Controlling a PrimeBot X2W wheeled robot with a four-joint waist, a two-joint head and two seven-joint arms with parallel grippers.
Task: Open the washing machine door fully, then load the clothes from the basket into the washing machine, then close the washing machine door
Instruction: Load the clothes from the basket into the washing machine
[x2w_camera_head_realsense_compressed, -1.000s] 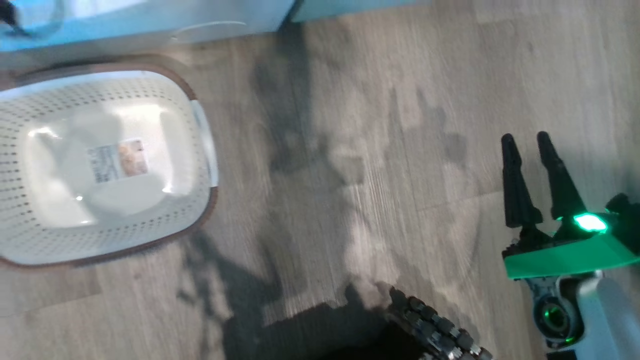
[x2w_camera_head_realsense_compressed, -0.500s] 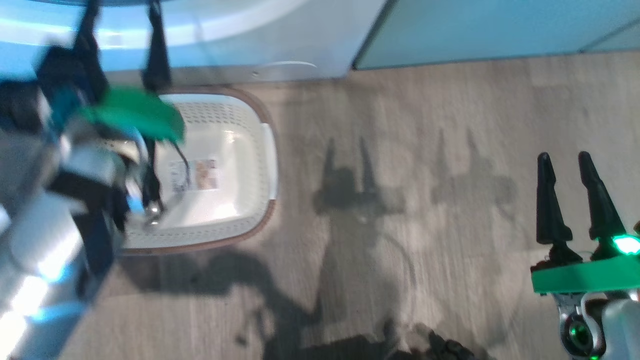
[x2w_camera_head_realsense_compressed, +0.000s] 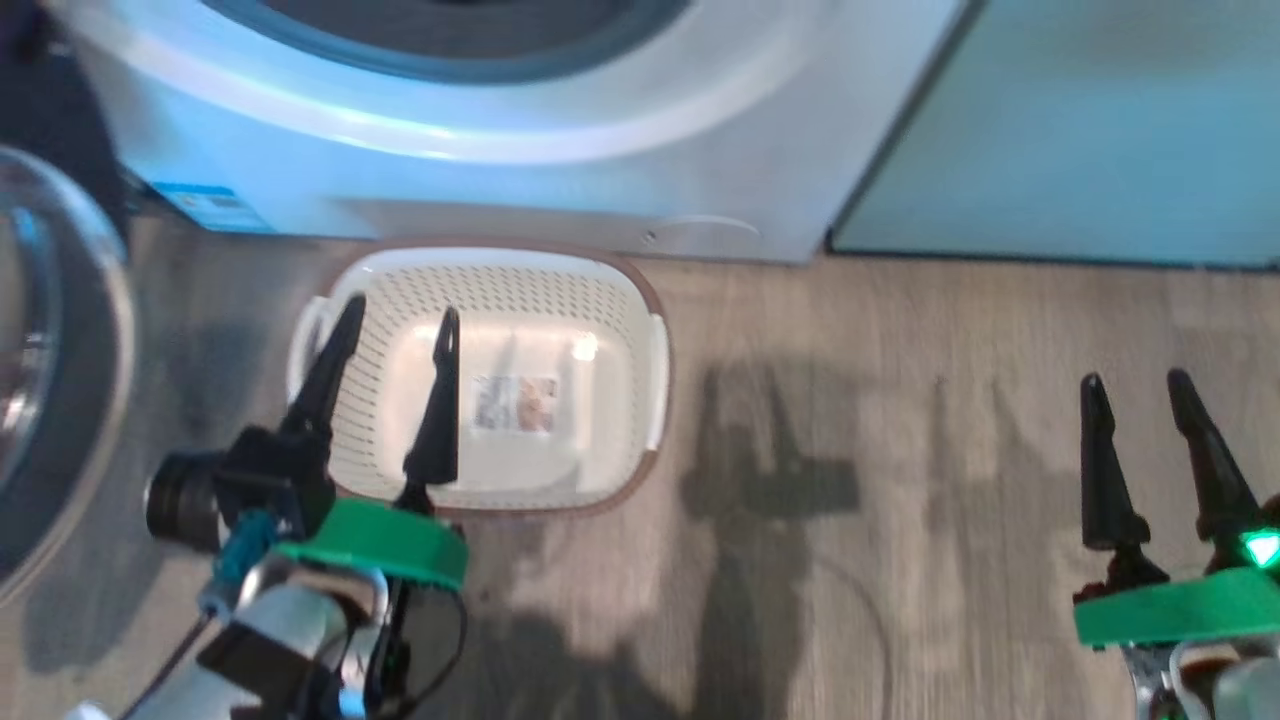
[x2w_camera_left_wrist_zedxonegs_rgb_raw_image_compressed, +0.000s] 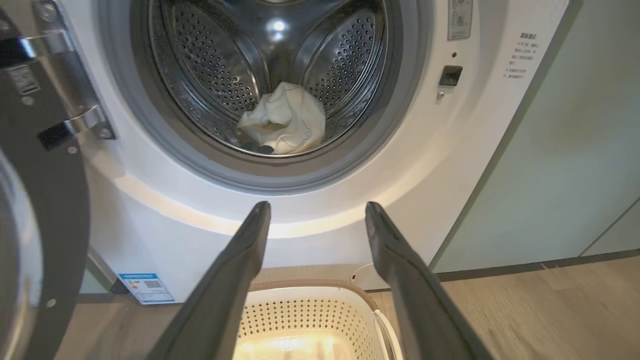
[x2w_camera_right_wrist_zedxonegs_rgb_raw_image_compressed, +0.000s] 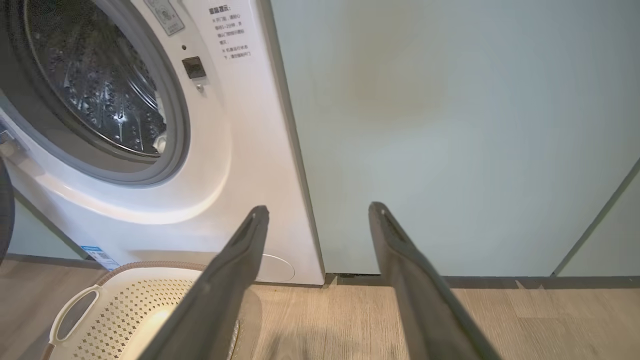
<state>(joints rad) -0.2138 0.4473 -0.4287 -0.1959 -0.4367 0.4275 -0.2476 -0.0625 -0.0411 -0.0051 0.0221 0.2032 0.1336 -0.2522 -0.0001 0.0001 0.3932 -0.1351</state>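
The washing machine (x2w_camera_left_wrist_zedxonegs_rgb_raw_image_compressed: 450, 165) stands with its door (x2w_camera_left_wrist_zedxonegs_rgb_raw_image_compressed: 45, 210) swung open to the left. Cream clothes (x2w_camera_left_wrist_zedxonegs_rgb_raw_image_compressed: 282, 120) lie in the steel drum. On the floor in front sits the cream basket (x2w_camera_head_realsense_compressed: 560, 290), with only a label sticker on its bottom. My left gripper (x2w_camera_head_realsense_compressed: 400, 315) hangs open above the basket's near left part, nothing between its fingers. The left wrist view looks along that gripper (x2w_camera_left_wrist_zedxonegs_rgb_raw_image_compressed: 317, 206) over the basket (x2w_camera_left_wrist_zedxonegs_rgb_raw_image_compressed: 310, 312) toward the drum. My right gripper (x2w_camera_head_realsense_compressed: 1135, 385) is open above bare floor to the right; in its own view (x2w_camera_right_wrist_zedxonegs_rgb_raw_image_compressed: 315, 207) it faces the machine's right edge.
A pale green cabinet (x2w_camera_right_wrist_zedxonegs_rgb_raw_image_compressed: 450, 125) stands right of the washing machine (x2w_camera_right_wrist_zedxonegs_rgb_raw_image_compressed: 235, 150). The door's glass bowl (x2w_camera_head_realsense_compressed: 40, 350) juts out at the far left of the head view. Wood floor (x2w_camera_head_realsense_compressed: 850, 560) lies between the basket (x2w_camera_right_wrist_zedxonegs_rgb_raw_image_compressed: 125, 300) and the right gripper.
The head camera has swung, so the washing machine front and open door now show. My left arm has come into the picture and hangs over the basket. Both grippers stay open.
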